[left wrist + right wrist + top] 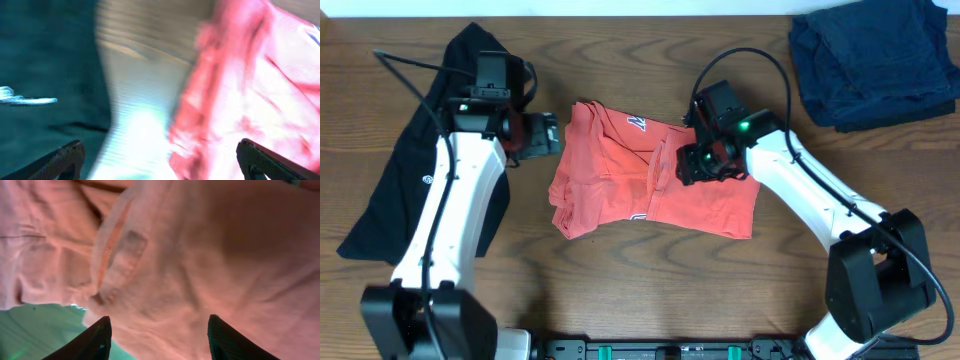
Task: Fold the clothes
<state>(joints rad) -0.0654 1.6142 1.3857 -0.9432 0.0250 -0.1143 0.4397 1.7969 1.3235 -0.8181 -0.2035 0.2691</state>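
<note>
Your overhead view looks straight down on the whole desk (620,290) from well above. Your left wrist view, blurred, looks past the left claw (160,152) from close up at a strip of desk between the black T-shirt (390,215) and the coral-red T-shirt (705,205), both shared with overhead. Your right wrist view sits nearest, looking past the right claw (159,325), with that red cloth filling nearly all of it.
</note>
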